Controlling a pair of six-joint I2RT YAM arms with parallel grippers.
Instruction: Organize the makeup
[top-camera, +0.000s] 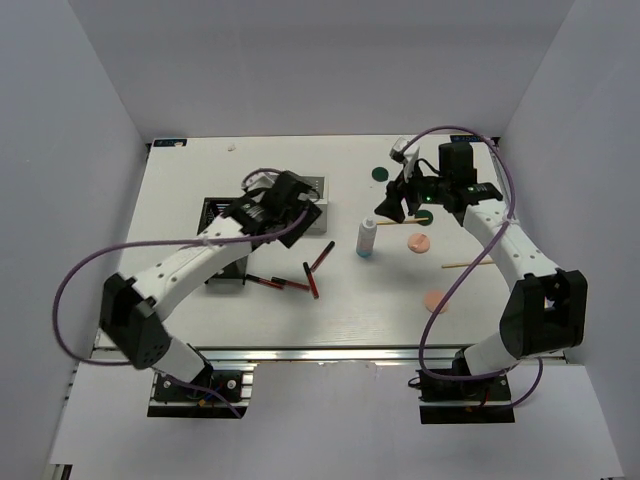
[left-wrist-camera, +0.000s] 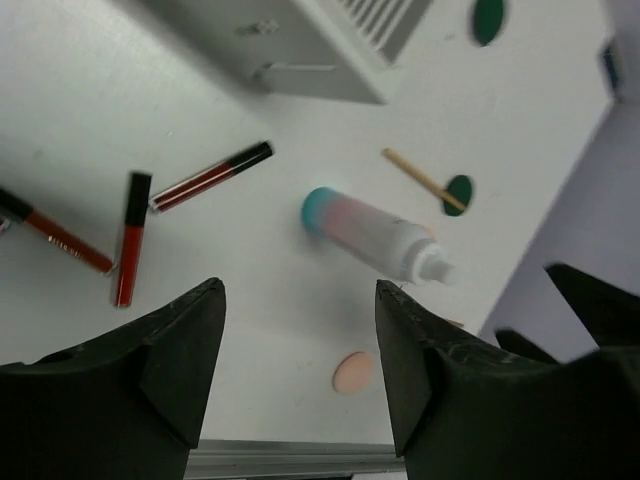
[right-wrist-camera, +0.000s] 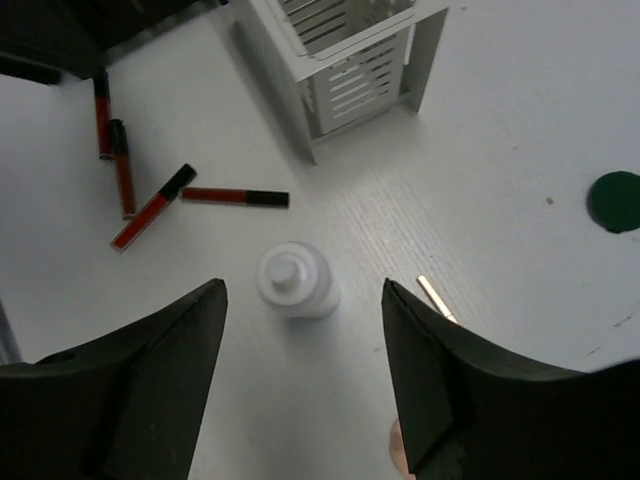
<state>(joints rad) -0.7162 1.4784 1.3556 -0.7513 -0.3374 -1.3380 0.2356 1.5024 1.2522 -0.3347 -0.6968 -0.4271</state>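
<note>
The makeup lies loose on the white table. A white bottle with a blue base (top-camera: 367, 238) (left-wrist-camera: 375, 233) (right-wrist-camera: 297, 282) stands upright near the middle. Slim red-and-black tubes (top-camera: 312, 280) (left-wrist-camera: 131, 237) (right-wrist-camera: 152, 207) are scattered left of it. Pink pads (top-camera: 418, 243) (left-wrist-camera: 352, 372), a green disc (top-camera: 380, 173) (right-wrist-camera: 614, 202) and a wooden stick (top-camera: 466, 264) (right-wrist-camera: 435, 297) lie to its right. My left gripper (top-camera: 300, 208) (left-wrist-camera: 298, 300) hangs open and empty over the white box. The right gripper (top-camera: 392, 208) (right-wrist-camera: 303, 286) is open above the table just behind and right of the bottle, touching nothing.
A white slatted two-compartment box (top-camera: 318, 190) (left-wrist-camera: 330, 50) (right-wrist-camera: 345, 60) stands behind the tubes, partly hidden by my left arm. A black open-frame holder (top-camera: 212, 210) sits at the left. White walls close in the table on three sides.
</note>
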